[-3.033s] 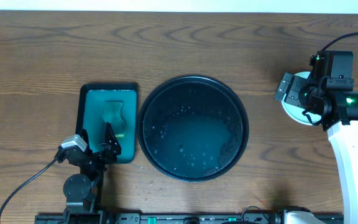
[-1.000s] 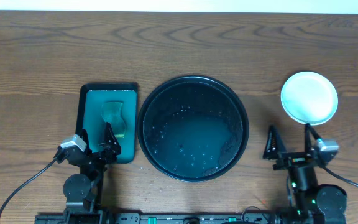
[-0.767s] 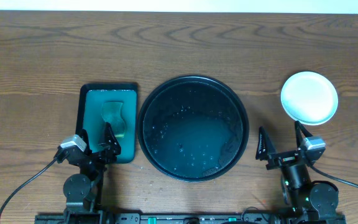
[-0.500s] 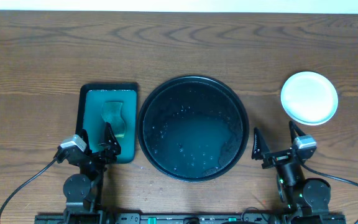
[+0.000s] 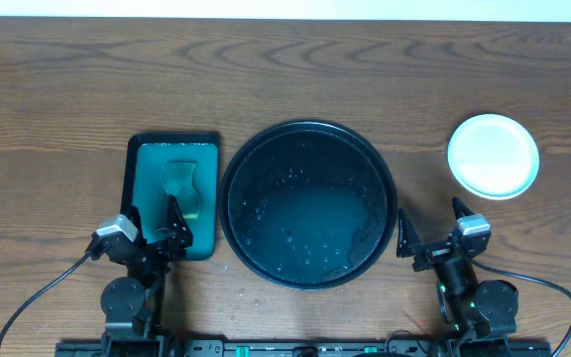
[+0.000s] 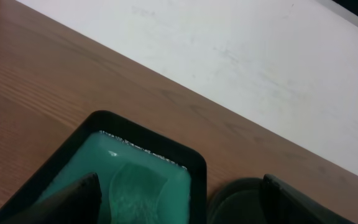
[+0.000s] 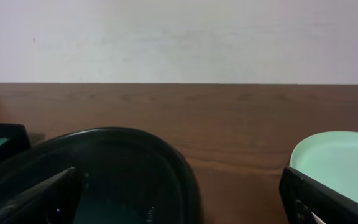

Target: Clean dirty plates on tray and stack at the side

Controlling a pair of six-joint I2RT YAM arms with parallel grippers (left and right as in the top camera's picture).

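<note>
tray (image 5: pixel 266 159) fills the middle of the wooden table (image 5: pixel 67 89): big, round and black with a raised rim, its floor wet and speckled with droplets. just to its left, rims almost meeting, lies a smaller dark green rectangular tray (image 5: pixel 152 169) with a teal floor, its long side running away from the arms.

the plates (image 5: pixel 494 156) sit off to the right of the black tray, well apart from it, piled on bare wood near the table's right edge. from above, the top one looks white and clean, with a mint-green edge peeking out beneath it on the near right side. from the right wrist the pile reads pale mint. how many are in it i cannot tell.

the left gripper (image 5: pixel 155 220) hangs over the near end of the green tray, fingers spread wide with nothing between them. the right gripper (image 5: pixel 430 226) is down at the near side of the table, between the black tray's near right rim and the plates, over bare wood. its fingers are likewise spread apart and empty.

smallest of all, a pale green lump (image 5: pixel 182 188), glassy-looking, perhaps a sponge or cloth, rests inside the green tray toward its right side.
</note>
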